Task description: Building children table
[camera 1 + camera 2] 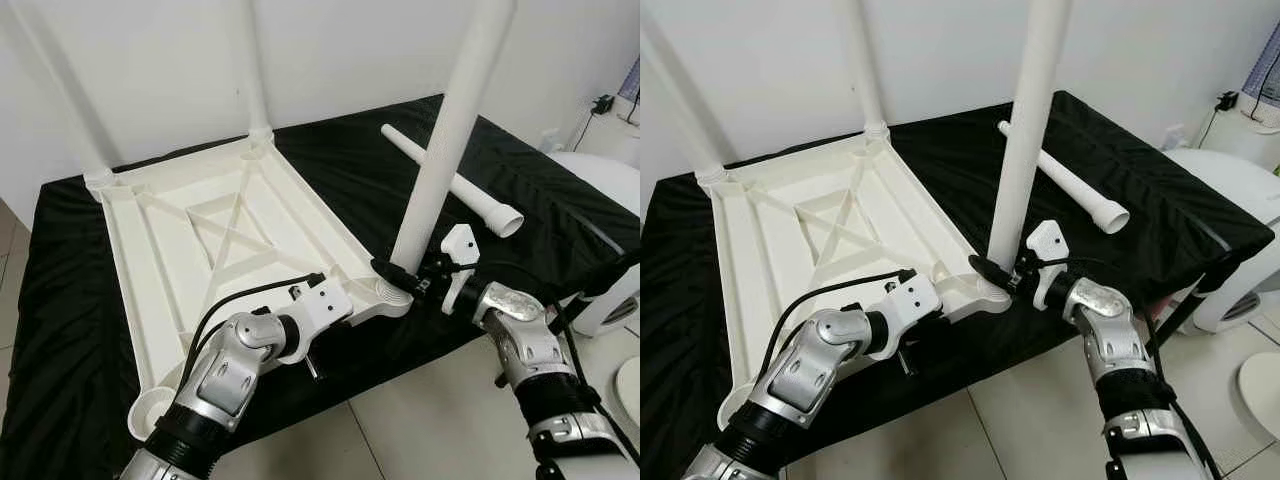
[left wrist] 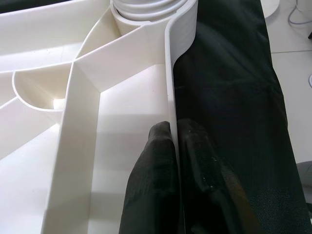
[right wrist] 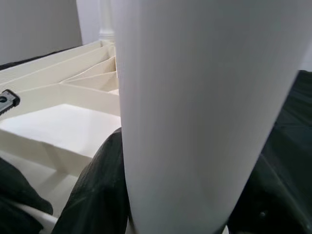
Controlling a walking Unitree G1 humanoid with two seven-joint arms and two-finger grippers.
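Note:
A white children's table top (image 1: pixel 200 250) lies upside down on a black cloth. Two white legs (image 1: pixel 258 70) stand in its far corner sockets. A third leg (image 1: pixel 450 140) stands upright in the near right socket, with my right gripper (image 1: pixel 398 272) shut around its base; its black fingers (image 3: pixel 97 195) flank the tube (image 3: pixel 195 97). My left gripper (image 2: pixel 174 127) is shut on the top's near rim (image 2: pixel 170 73), just beside that socket. A fourth leg (image 1: pixel 460 185) lies loose on the cloth behind. The near left socket (image 1: pixel 150 410) holds nothing.
The black-covered platform (image 1: pixel 540 230) ends at its front edge above a tiled floor (image 1: pixel 420 420). White rounded objects (image 1: pixel 605 180) and a white unit (image 1: pixel 620 300) stand to the right. A wall runs close behind.

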